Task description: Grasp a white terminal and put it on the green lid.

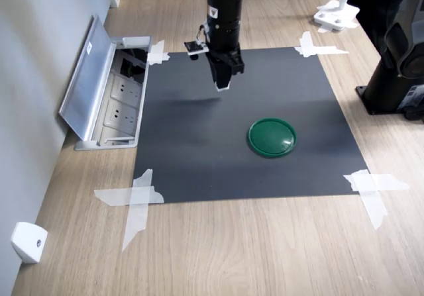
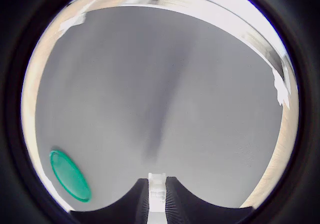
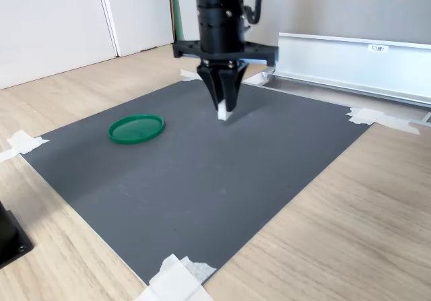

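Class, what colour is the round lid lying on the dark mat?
Dark green. The lid shows best in the first exterior view.

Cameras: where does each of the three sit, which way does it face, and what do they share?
First exterior view: high above the wooden table, looking steeply down on the dark grey mat; shows the black arm and gripper from above.
Wrist view: on the arm, looking down past the black ribbed fingers clamping the tiny white plastic terminal.
Second exterior view: low at a mat corner, facing the open aluminium socket box; the gripper hangs over the mat.
Shared: all three show the flat round dark-green plastic lid, empty.
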Robot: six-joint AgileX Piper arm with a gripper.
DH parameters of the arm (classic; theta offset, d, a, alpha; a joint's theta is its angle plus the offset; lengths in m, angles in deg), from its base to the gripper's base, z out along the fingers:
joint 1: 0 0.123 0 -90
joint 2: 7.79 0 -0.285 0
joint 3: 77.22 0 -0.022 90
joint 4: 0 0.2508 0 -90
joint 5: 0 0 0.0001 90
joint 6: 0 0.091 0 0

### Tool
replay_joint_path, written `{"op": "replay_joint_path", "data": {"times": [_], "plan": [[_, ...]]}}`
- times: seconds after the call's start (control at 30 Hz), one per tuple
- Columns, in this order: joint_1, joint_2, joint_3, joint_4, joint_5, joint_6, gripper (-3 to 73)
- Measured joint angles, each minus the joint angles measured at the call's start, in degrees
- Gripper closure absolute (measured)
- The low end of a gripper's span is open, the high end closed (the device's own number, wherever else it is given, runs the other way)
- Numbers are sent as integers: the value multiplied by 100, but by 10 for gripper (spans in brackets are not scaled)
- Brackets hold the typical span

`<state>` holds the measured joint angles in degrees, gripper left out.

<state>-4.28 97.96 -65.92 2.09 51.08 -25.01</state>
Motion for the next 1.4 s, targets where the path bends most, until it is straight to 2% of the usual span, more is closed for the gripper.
{"op": "replay_joint_path", "data": {"times": [0.27,0.5,0.73,1.03,1.17,1.4], "plan": [[1105,-499,122,274,285,45,612],[1776,-642,949,330,226,186,612],[1931,-654,1615,313,-315,205,612],[1942,-675,1676,255,-482,130,604],[1942,-675,1676,253,-488,-15,532],[1942,-675,1676,227,-457,-54,208]]}}
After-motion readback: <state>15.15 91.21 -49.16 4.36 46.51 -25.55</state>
